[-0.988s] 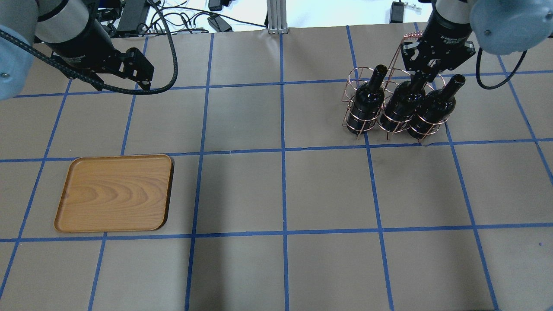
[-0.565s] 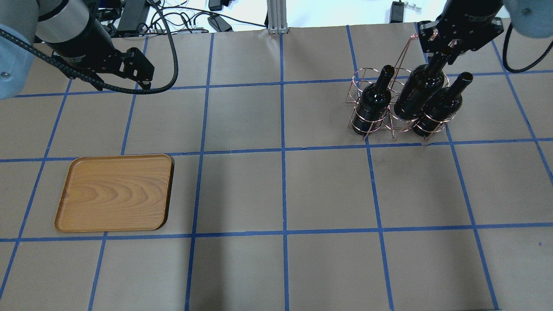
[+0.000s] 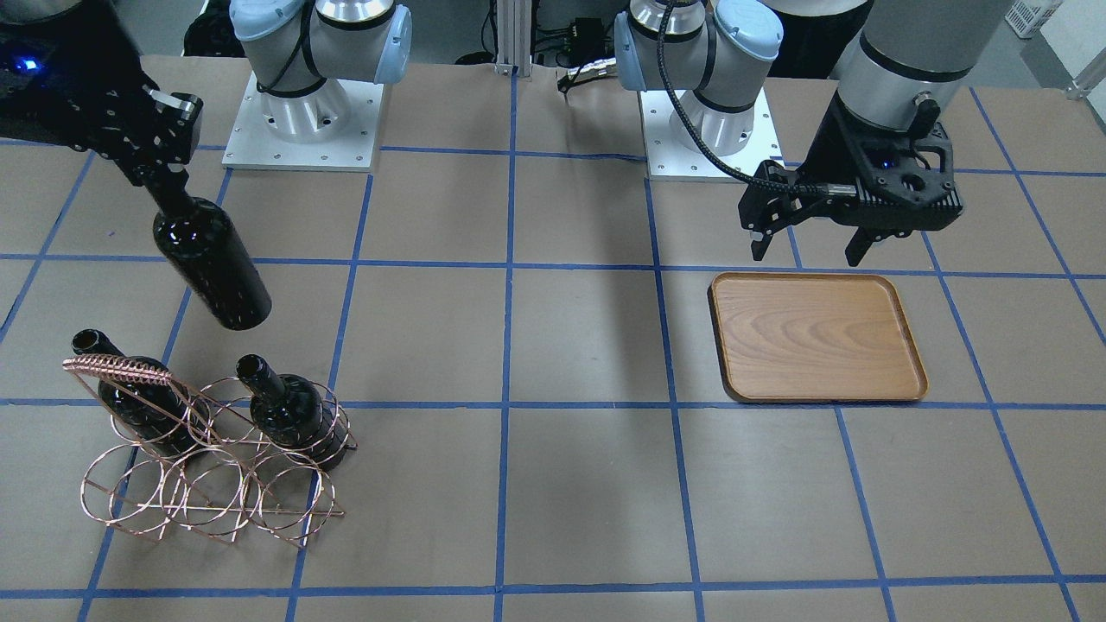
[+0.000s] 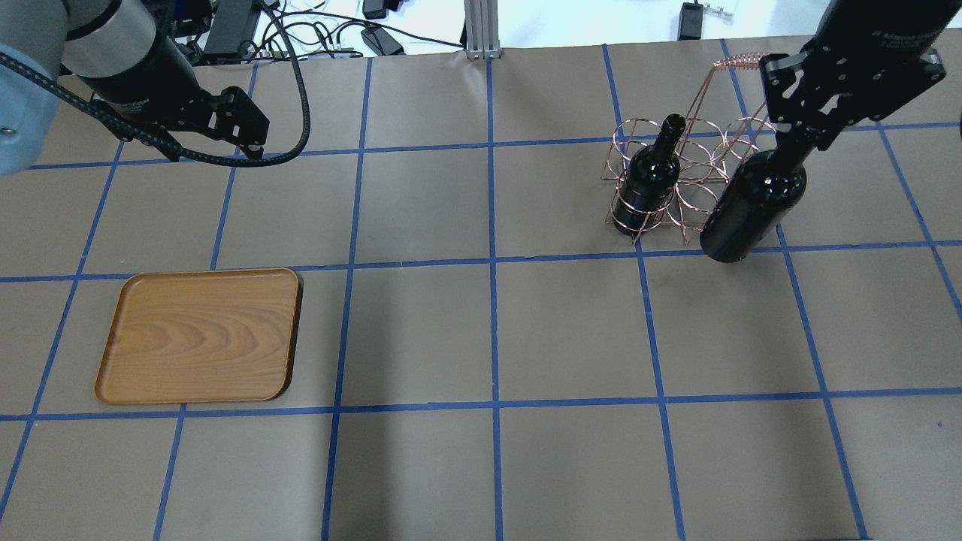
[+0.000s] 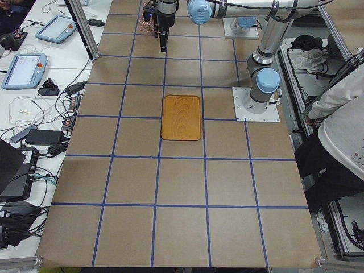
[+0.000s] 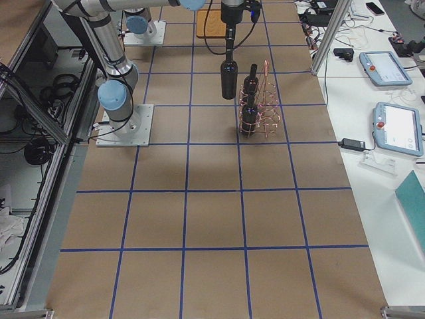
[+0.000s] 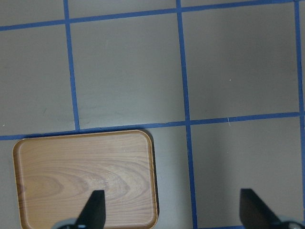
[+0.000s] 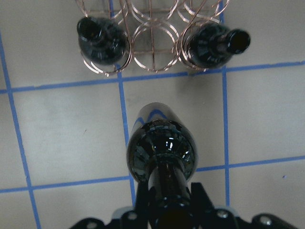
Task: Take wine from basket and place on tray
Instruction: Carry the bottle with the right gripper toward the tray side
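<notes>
My left gripper (image 3: 808, 250) hovers spread wide near the tray (image 4: 199, 334), which lies flat on the left part of the table (image 4: 488, 338). Further right the basket (image 3: 199, 471) stands with a second bottle (image 3: 294, 415) and a third bottle (image 3: 138, 406) in its outer rings. My right gripper (image 4: 803, 137) pinches the wine (image 4: 751, 207) by the neck. The bottle hangs slightly tilted in the air, out of the basket and just beside it, well apart from the tray.
</notes>
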Tool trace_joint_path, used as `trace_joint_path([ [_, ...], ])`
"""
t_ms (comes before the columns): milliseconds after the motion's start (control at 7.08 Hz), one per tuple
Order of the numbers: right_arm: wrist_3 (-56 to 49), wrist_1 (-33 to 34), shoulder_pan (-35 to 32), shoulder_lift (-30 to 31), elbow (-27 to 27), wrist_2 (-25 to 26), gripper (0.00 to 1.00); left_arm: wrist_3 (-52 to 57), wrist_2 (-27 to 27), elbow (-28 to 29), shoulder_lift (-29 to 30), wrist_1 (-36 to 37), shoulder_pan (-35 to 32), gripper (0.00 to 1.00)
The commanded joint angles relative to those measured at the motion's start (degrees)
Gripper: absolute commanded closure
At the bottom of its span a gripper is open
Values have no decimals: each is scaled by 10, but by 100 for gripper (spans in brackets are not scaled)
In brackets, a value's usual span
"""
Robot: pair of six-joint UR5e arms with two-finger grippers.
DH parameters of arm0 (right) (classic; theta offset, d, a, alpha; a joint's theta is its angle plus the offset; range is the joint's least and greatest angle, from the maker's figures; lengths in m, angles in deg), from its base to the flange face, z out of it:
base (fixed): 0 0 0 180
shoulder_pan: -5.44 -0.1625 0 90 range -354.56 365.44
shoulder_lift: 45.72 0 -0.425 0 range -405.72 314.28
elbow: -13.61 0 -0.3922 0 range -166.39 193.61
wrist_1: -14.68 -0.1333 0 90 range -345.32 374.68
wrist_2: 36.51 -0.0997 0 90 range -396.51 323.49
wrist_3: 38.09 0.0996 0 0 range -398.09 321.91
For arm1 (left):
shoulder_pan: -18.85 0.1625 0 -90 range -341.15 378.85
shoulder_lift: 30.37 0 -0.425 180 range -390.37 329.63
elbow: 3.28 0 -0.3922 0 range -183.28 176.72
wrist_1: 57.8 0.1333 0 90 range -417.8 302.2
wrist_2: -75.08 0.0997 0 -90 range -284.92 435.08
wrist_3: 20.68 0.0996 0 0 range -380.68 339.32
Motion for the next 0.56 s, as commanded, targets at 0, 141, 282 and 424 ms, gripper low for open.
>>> trace_joint_path([
  [0,37,-24,-56,18,-73,-17,100,0,0,0,-1,-2,1,0],
  [141,116,41,-104,18,-106,-38,100,0,0,0,-2,-6,1,0],
  [282,184,67,-154,10,-112,-51,100,1,0,0,-2,-6,2,0],
  [424,229,105,-186,3,-112,-53,100,0,0,0,-3,-7,2,0],
])
